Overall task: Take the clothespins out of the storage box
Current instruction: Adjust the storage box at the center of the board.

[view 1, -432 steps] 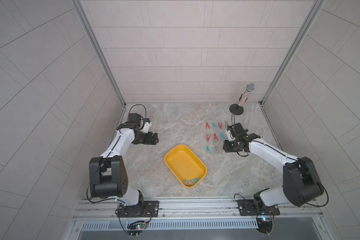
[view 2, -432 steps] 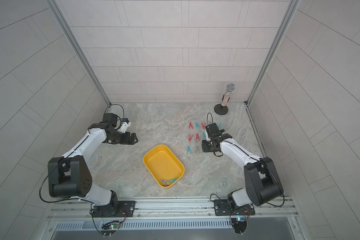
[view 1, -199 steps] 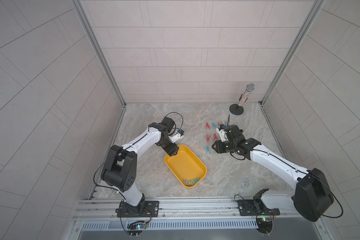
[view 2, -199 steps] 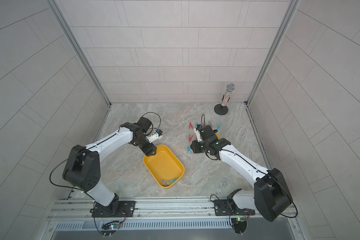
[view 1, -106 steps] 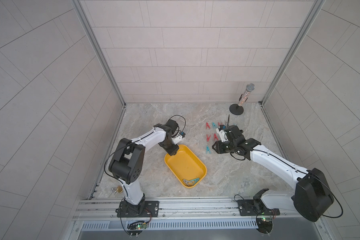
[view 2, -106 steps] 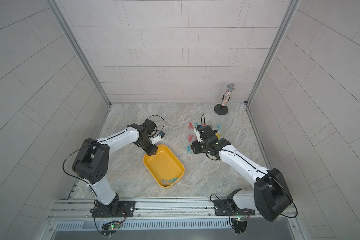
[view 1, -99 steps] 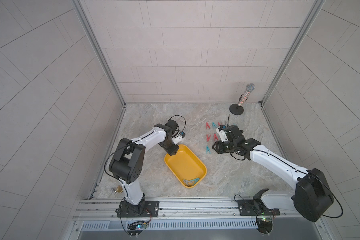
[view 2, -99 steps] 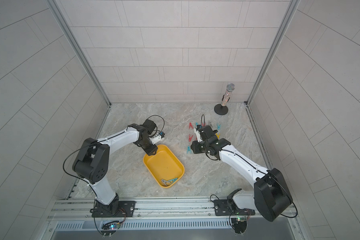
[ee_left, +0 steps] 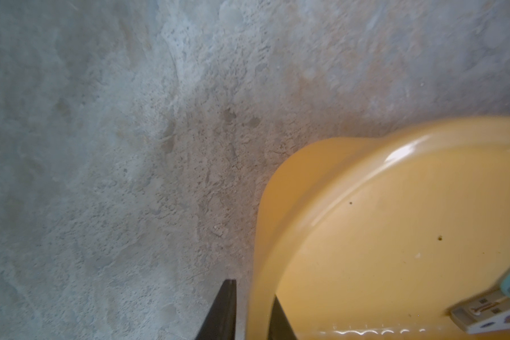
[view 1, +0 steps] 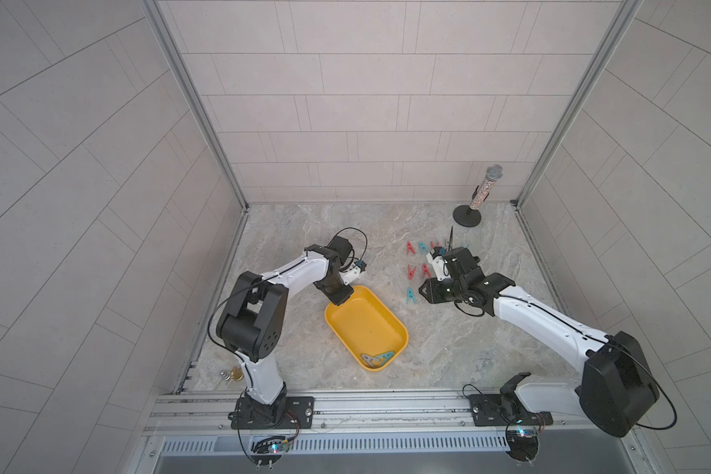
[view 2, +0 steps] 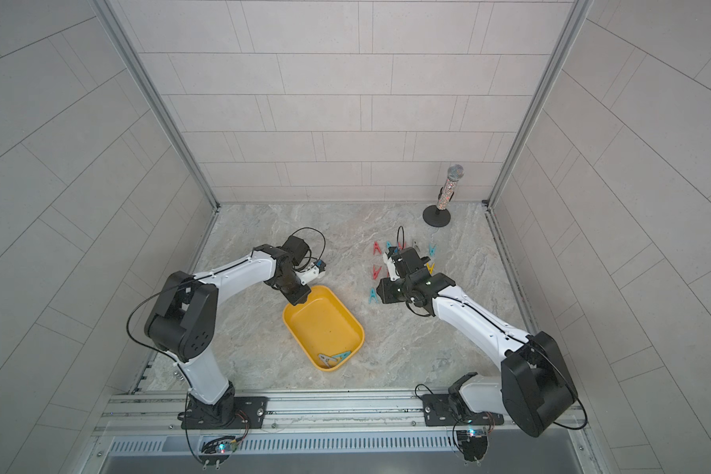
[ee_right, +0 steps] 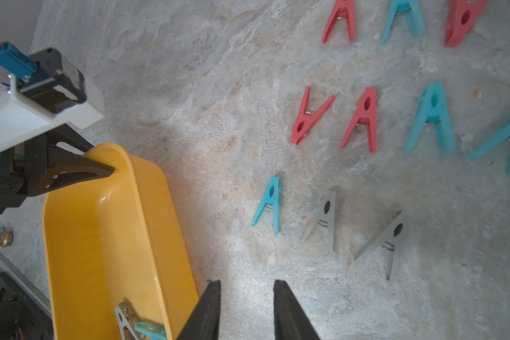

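The yellow storage box [view 1: 366,324] lies mid-table, seen in both top views, with a grey and a teal clothespin [view 1: 376,358] at its near end. My left gripper [view 1: 339,297] is at the box's far corner. In the left wrist view its jaws [ee_left: 252,290] are shut on the rim, one finger outside and one inside. Several red, teal and grey clothespins [ee_right: 268,203] lie in rows on the table right of the box. My right gripper [ee_right: 246,282] hovers open and empty over bare table between the box [ee_right: 100,235] and those pegs.
A glittery microphone on a black stand [view 1: 483,193] stands at the back right corner. A small brass object [view 1: 235,372] lies by the left arm's base. Tiled walls close in the table on three sides.
The left arm swung in from the left to the box's far corner and its jaws closed onto the rim. The right gripper shifted from the pegs toward the box and has held still since.
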Available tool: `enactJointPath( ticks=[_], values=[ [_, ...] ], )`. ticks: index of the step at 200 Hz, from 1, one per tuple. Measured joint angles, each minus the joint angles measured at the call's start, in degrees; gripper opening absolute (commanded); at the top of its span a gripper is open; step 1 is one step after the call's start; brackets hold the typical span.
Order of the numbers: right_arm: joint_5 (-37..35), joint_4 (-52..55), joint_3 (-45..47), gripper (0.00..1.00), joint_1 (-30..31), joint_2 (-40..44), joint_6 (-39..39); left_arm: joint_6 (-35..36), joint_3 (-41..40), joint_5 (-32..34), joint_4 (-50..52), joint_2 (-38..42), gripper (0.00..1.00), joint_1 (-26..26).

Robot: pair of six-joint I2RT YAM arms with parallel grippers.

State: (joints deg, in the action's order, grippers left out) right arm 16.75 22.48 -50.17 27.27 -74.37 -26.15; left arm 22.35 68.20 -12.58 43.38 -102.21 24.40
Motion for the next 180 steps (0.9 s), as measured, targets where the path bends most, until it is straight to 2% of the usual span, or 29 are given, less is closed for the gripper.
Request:
enactJointPath(
  ticks=[18,30,93,180],
  values=[
    [0.0,0.0,0.0,0.34,0.0,-0.1,0.0,0.1,0.0,-0.1,0.1,0.0,0.08,0.0],
    [0.1,0.0,0.0,0.33,0.0,-0.1,0.0,0.0,0.0,-0.3,0.0,0.0,0.0,0.0],
    [0.9,0.0,0.0,0.33,0.0,-0.1,-0.1,0.6,0.0,-3.0,1.0,-0.1,0.0,-0.4],
    [1.9,-0.2,0.0,0.33,0.0,-0.1,-1.1,9.6,9.2,-20.0,17.8,-10.1,0.0,-5.7]
  ],
)
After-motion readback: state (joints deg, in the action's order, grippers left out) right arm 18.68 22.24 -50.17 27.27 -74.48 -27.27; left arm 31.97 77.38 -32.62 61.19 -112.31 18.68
